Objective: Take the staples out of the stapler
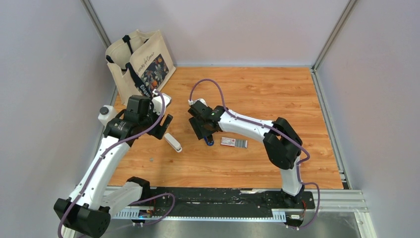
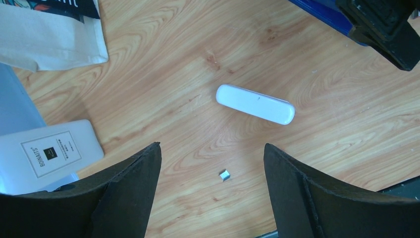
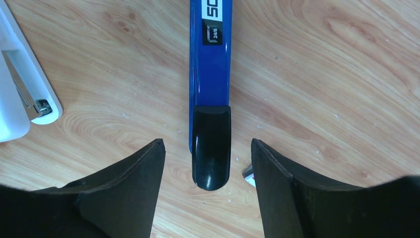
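Note:
The slim blue stapler (image 3: 210, 59) lies flat on the wooden table, and its black end (image 3: 211, 148) points between my right gripper's fingers. My right gripper (image 3: 207, 144) is open astride that end, with a gap on each side. From above, the stapler (image 1: 210, 141) shows just below the right gripper (image 1: 206, 135). My left gripper (image 2: 212, 148) is open and empty above bare wood. A tiny silvery bit that looks like a short clump of staples (image 2: 225, 175) lies between its fingertips. The stapler's blue edge (image 2: 317, 12) shows at the top right of the left wrist view.
A white bar-shaped item (image 2: 255, 104) (image 1: 173, 142) lies between the two grippers. A small staple box (image 1: 234, 143) sits right of the stapler. A white bottle (image 2: 47, 153) and a cream tote bag (image 1: 141, 62) stand at the left. Grey walls enclose the table.

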Robot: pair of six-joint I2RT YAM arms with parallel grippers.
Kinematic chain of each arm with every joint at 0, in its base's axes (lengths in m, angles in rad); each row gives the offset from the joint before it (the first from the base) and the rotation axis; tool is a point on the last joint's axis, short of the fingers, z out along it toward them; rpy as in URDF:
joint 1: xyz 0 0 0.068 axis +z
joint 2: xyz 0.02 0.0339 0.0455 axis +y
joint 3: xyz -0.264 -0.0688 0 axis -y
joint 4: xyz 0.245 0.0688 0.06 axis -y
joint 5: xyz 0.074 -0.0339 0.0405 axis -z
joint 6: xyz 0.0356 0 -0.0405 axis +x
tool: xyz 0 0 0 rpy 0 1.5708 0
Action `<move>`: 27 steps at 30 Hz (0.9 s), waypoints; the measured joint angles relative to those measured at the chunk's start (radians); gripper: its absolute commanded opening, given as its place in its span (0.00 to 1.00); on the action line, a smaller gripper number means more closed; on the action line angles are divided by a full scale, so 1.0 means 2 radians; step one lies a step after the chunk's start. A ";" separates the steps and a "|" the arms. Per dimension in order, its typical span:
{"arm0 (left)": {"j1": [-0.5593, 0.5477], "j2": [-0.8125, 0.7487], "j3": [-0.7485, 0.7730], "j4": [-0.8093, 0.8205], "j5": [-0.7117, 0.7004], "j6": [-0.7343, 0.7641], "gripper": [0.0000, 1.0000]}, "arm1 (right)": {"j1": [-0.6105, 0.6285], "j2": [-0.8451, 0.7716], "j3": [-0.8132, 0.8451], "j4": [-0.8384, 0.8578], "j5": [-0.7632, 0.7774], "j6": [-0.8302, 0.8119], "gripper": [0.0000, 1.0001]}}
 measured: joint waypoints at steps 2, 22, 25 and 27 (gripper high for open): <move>0.000 -0.003 -0.001 -0.001 0.000 0.000 0.84 | 0.000 0.007 0.006 -0.001 -0.002 0.000 0.65; 0.000 -0.020 -0.009 0.011 0.010 0.000 0.86 | -0.016 0.046 0.027 -0.010 -0.033 0.003 0.08; 0.000 -0.022 -0.009 0.015 0.012 0.000 0.86 | -0.017 0.047 0.028 -0.010 -0.037 0.005 0.01; 0.000 -0.022 -0.009 0.019 0.018 -0.001 0.86 | -0.018 0.044 0.027 -0.008 -0.040 0.012 0.00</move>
